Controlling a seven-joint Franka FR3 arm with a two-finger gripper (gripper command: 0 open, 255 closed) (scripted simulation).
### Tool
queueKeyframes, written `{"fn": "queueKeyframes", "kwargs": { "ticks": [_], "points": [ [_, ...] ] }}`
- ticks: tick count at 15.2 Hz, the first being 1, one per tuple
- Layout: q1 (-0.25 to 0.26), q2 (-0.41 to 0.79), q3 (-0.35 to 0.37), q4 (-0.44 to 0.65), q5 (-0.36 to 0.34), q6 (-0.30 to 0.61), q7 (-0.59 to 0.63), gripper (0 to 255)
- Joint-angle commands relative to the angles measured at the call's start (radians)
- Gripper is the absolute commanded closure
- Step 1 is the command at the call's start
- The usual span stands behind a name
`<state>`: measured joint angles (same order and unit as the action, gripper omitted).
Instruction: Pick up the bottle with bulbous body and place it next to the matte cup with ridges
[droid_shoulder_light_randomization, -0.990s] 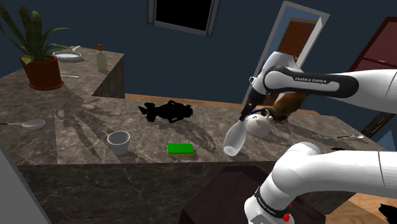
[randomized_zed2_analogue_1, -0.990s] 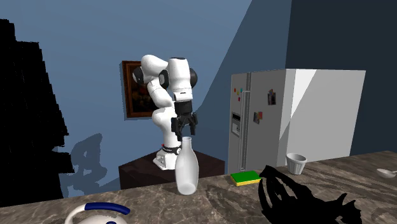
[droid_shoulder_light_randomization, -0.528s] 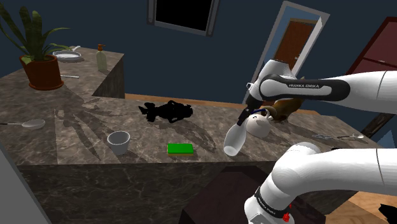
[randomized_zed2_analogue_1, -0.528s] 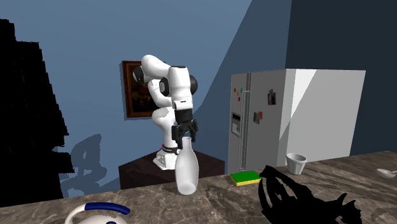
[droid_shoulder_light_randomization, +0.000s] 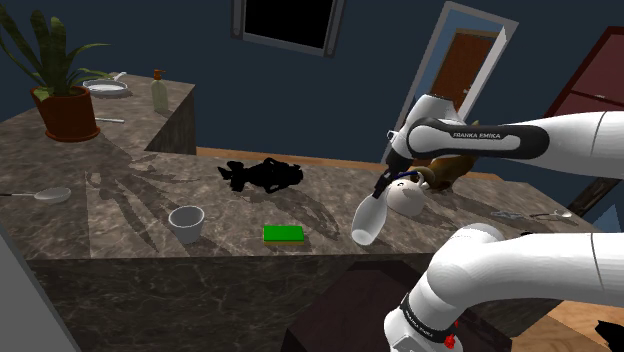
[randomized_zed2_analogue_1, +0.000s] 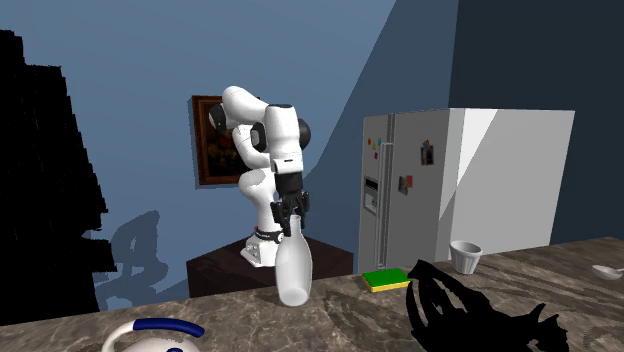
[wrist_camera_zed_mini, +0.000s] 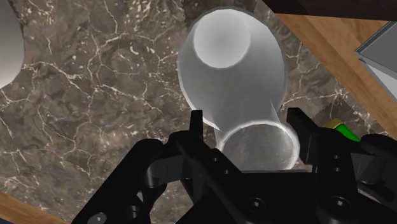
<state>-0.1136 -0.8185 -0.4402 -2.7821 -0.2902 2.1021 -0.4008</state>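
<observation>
The bottle (droid_shoulder_light_randomization: 368, 222) is a pale, milky grey-white, and the countertop (droid_shoulder_light_randomization: 130, 190) is dark brown stone veined with thin whitish lines. The cup (droid_shoulder_light_randomization: 186, 222) is a flat light grey, the sponge (droid_shoulder_light_randomization: 283, 233) bright green, and the gripper (wrist_camera_zed_mini: 247, 121) plain black. The plant pot (droid_shoulder_light_randomization: 66, 113) is reddish brown and the wall (droid_shoulder_light_randomization: 360, 60) deep blue.

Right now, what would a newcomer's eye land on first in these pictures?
The pale bulbous bottle stands on the marble counter, the black gripper open on either side of its neck. Toward the shoulder view's left lie a green sponge and a pale cup, with a jagged black shape behind them.
</observation>
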Motion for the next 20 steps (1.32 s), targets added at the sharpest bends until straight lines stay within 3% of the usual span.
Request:
{"fn": "queueKeyframes", "kwargs": {
  "ticks": [1,9,20],
  "points": [
    [0.0,0.0,0.0,0.0,0.0,0.0,0.0,255],
    [0.0,0.0,0.0,0.0,0.0,0.0,0.0,255],
    [0.015,-0.039,0.045,0.125,0.038,-0.163,0.003,255]
  ]
}}
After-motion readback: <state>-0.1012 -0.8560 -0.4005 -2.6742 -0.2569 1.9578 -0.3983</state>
